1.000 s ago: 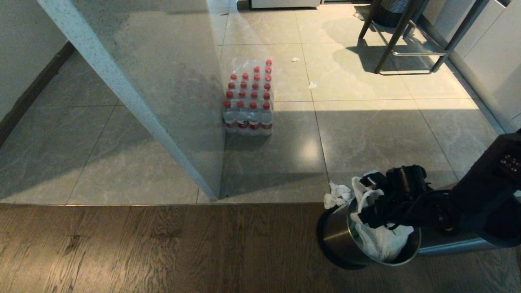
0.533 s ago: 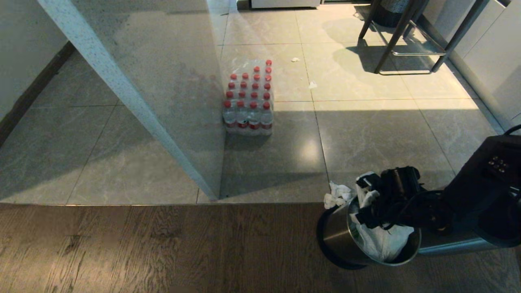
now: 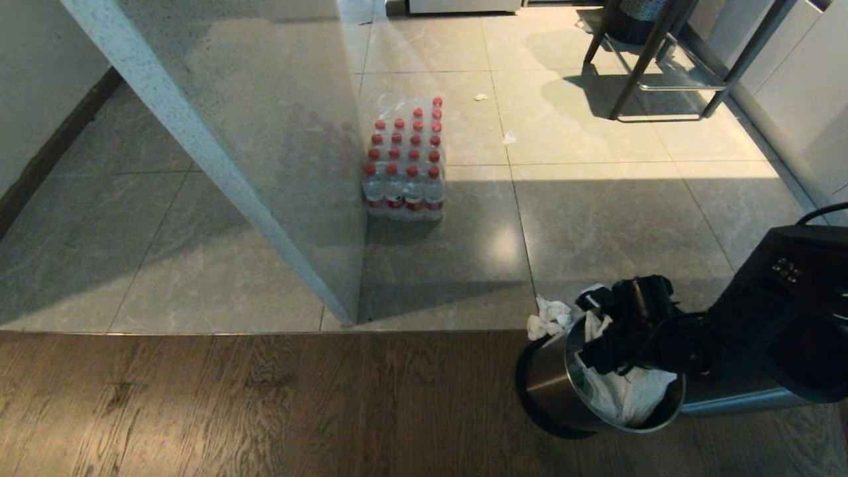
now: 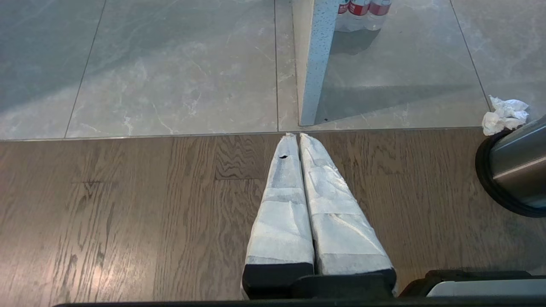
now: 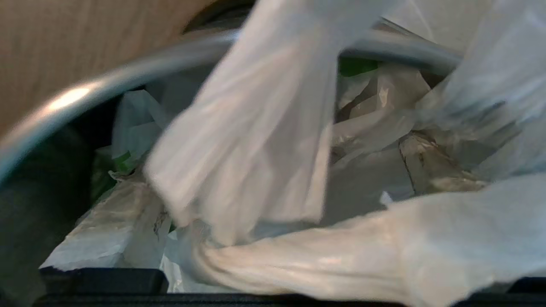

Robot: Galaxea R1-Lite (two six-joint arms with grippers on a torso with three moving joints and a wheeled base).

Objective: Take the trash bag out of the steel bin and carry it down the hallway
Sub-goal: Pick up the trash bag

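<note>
White crinkly trash bag (image 3: 623, 394) sits inside the steel bin (image 3: 550, 387) on the wood floor. My right gripper (image 3: 599, 331) hangs at its mouth, jaws wide, apparently gripping nothing. My left gripper (image 4: 298, 140) is pressed closed.

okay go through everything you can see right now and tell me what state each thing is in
trash bag: still inside the bin, handles up.
steel bin: upright on wood floor.
right gripper: open, at the bag's handles.
left gripper: shut, parked above the floor.
tissue: crumpled, beside the bin.
bottle pack: wrapped, upright.
</note>
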